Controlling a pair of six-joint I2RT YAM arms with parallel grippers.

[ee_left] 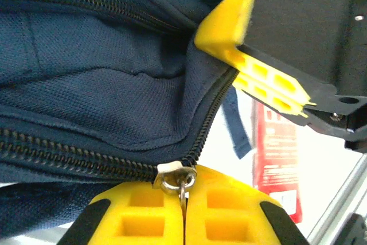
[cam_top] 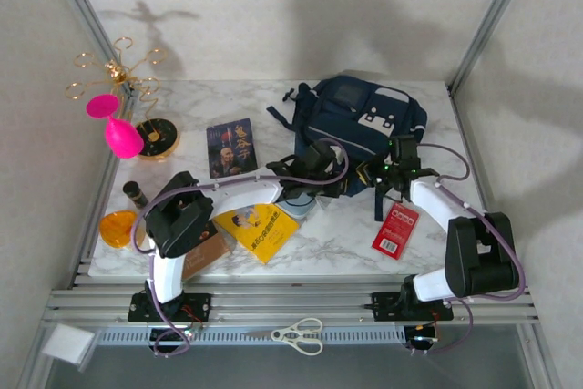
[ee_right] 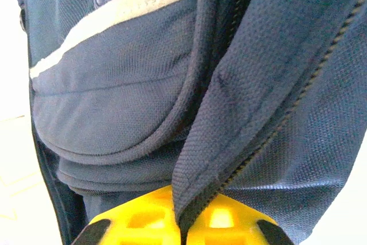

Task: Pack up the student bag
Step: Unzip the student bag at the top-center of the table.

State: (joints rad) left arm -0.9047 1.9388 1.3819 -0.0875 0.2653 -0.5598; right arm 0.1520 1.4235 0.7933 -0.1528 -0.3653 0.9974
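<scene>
The student bag (cam_top: pixel 364 116), navy with white patches, lies at the back middle of the table. My left gripper (cam_top: pixel 344 179) is at its near edge, and in the left wrist view it (ee_left: pixel 184 199) is shut on the metal zipper pull (ee_left: pixel 182 192), with the slider (ee_left: pixel 171 171) just above the yellow fingers. My right gripper (cam_top: pixel 375 175) is close beside it and is shut on the bag's fabric edge (ee_right: pixel 229 136) along the zipper, the cloth pinched between its pads (ee_right: pixel 183 225). One right finger (ee_left: pixel 246 32) shows above the zipper. The bag's pale stripe (ee_right: pixel 114 10) runs across the front pocket.
A red packet (cam_top: pixel 395 230) lies right of the grippers and a yellow book (cam_top: pixel 258 228) near the front. A dark book (cam_top: pixel 230 148), a gold stand with a pink piece (cam_top: pixel 123 134), a small dark cylinder (cam_top: pixel 135 193) and an orange disc (cam_top: pixel 118 225) sit left. Scissors (cam_top: pixel 301 334) lie on the rail.
</scene>
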